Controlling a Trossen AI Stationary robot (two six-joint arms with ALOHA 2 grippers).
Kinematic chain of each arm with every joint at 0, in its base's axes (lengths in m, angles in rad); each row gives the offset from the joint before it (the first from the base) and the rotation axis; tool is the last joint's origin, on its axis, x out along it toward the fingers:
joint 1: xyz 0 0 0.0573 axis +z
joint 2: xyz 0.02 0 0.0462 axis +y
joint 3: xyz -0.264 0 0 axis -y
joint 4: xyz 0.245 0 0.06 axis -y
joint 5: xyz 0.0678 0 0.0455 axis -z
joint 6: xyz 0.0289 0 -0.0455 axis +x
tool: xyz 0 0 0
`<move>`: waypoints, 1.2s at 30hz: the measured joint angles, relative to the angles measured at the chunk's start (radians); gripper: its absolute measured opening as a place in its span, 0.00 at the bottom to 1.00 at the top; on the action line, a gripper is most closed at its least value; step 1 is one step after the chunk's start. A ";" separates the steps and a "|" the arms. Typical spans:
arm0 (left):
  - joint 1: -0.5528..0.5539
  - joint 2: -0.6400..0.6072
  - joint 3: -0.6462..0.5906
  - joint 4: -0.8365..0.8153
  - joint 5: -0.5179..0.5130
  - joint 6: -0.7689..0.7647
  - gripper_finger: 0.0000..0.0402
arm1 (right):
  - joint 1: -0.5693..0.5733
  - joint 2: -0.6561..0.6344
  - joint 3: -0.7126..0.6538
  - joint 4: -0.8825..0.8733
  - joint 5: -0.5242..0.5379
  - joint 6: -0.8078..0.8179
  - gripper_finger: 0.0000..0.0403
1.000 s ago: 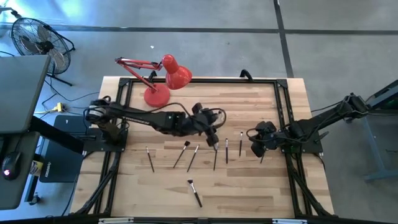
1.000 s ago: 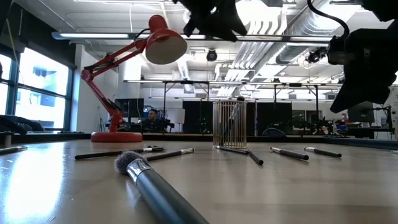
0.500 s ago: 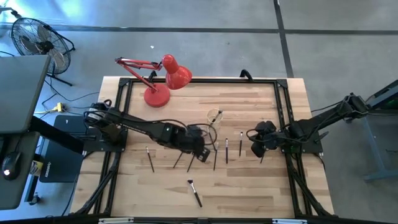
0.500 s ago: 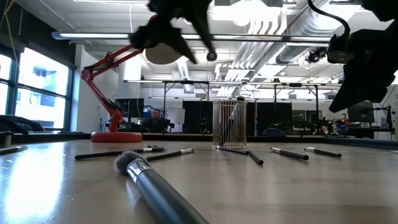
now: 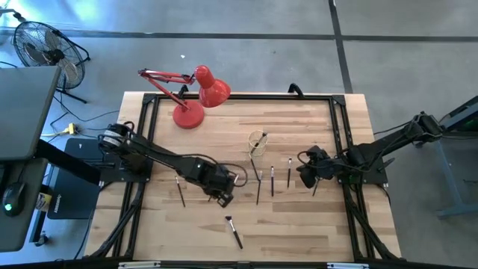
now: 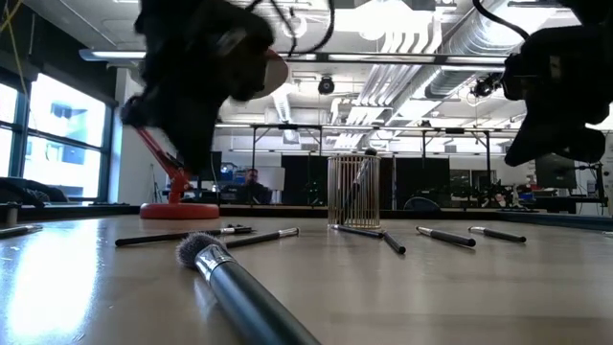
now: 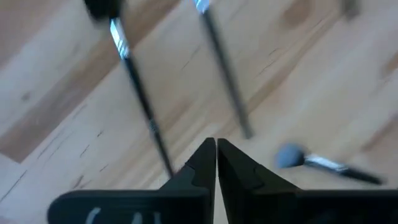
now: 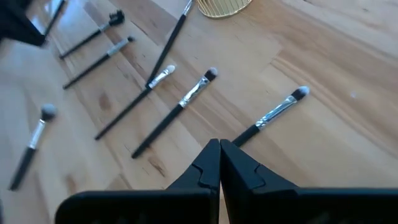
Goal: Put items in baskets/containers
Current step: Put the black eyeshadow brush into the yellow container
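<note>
While the left gripper [image 5: 222,197] hangs low over the middle of the wooden desk [image 5: 299,224], its two dark fingers [image 7: 205,163] are pressed together with nothing between them. In the left wrist view two thin dark brushes [image 7: 140,99] lie on the boards just ahead of the fingertips, untouched, and a third brush with a grey tufted tip [image 7: 323,163] lies off to one side.

Toward the desk's left edge a single brush [image 5: 180,191] lies alone. At the far left corner stands a red desk lamp with a round base [image 5: 189,113]. Another lone brush [image 5: 234,232] lies near the front edge with open board around it.

Right of centre stands the small pale wire-sided cup [image 5: 258,142], holding one brush upright. Four more brushes [image 5: 272,181] lie just in front of it.

Near the right edge the right gripper [image 5: 306,176] waits above the desk, fingers clenched on nothing.
</note>
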 joint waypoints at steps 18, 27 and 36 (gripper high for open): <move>-0.011 -0.459 -0.507 0.201 -0.114 0.107 0.00 | 0.030 0.555 0.408 -0.080 0.039 0.214 0.00; -0.011 -0.518 -0.527 0.195 -0.118 0.220 0.00 | -0.084 0.886 0.737 -0.354 -0.047 0.238 0.00; -0.011 -0.517 -0.527 0.193 -0.095 0.273 0.00 | -0.175 1.008 0.812 -0.430 -0.115 0.332 0.08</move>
